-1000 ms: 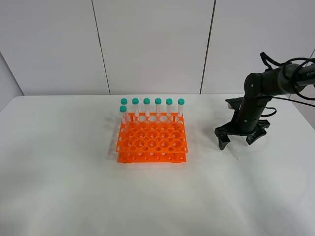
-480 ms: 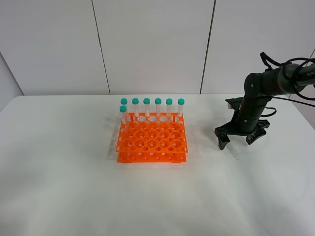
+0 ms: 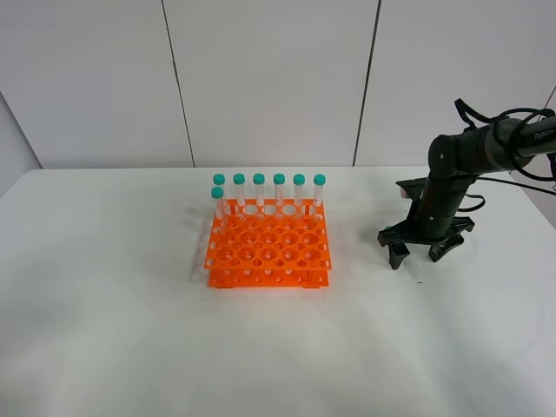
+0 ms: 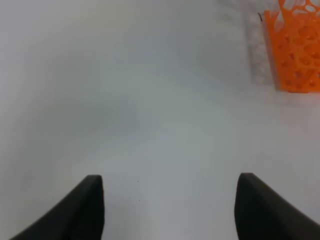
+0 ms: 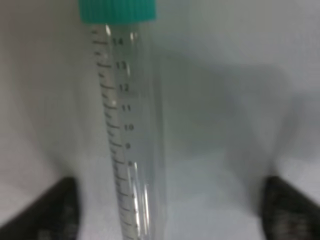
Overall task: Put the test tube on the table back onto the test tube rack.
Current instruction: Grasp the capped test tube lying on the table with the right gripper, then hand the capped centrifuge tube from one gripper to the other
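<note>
Test tube (image 5: 127,125) lies near the right edge of the tabletop (image 3: 104,347); right hand (image 3: 417,258) straddles it, fingers spread, not gripping; left hand (image 4: 170,179) spread wide.

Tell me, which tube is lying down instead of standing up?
The test tube between the fingers of the right gripper. It lies on the white table, while the other seven stand upright in the orange rack.

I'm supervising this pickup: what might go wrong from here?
The tube lies off-centre in the right claw, nearer one finger, so closing may roll it away instead of pinching it. Grasped lying flat, it must be tipped upright for the rack; it might knock the tubes standing there.
</note>
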Tool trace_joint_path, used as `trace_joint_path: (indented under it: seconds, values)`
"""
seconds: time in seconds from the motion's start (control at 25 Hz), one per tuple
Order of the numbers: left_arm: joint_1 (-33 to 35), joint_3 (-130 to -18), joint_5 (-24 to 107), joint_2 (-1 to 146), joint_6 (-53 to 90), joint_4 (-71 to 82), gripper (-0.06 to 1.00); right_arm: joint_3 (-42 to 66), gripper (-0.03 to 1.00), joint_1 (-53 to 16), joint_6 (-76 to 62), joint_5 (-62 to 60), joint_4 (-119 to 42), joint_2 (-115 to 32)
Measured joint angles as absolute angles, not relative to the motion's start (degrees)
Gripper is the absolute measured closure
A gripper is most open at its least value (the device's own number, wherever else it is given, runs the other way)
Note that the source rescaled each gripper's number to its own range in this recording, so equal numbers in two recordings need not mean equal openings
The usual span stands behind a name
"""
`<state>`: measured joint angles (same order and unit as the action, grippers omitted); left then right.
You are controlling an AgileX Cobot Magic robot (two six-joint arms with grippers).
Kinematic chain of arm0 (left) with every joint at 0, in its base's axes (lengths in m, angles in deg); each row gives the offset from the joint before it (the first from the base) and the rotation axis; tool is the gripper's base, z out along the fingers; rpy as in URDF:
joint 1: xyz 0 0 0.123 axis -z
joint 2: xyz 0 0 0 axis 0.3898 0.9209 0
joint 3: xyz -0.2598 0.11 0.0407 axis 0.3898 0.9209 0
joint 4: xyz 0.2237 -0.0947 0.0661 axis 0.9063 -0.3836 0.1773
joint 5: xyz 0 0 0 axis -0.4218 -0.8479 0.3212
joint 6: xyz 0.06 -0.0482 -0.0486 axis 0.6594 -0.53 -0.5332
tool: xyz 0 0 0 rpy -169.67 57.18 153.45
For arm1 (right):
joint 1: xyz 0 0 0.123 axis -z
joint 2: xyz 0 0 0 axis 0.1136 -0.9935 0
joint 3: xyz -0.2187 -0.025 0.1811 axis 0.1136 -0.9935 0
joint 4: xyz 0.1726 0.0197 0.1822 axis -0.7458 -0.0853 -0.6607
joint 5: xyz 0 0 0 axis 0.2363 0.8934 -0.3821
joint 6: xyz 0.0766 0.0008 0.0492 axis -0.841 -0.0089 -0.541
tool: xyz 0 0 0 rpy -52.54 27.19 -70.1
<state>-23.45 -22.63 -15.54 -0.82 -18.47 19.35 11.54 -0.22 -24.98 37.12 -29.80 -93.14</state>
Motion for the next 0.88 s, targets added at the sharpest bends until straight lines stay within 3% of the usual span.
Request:
trace_joint_path:
  seconds: [0.16, 0.2, 0.24, 0.52, 0.88]
  values:
    - [-23.4, -22.6, -15.5, -0.8, -18.5, 19.4, 0.09, 11.5, 0.88, -0.2, -24.9, 36.4, -29.8, -93.1]
    - [-23.4, -22.6, -15.5, -0.8, -18.5, 19.4, 0.09, 11.5, 0.97, -0.2, -24.9, 36.3, -29.8, -93.1]
    - [-23.4, -22.6, -15.5, -0.8, -18.5, 19.4, 0.09, 11.5, 0.93, -0.2, -24.7, 36.2, -29.8, -93.1]
    - [-23.4, -22.6, -15.5, -0.8, -18.5, 19.4, 0.09, 11.6, 0.94, -0.3, -24.0, 36.8, -29.7, -90.1]
    - [-23.4, -22.6, -15.5, -0.8, -18.5, 19.4, 0.09, 8.7, 0.94, -0.3, -23.3, 41.2, -29.3, -66.0]
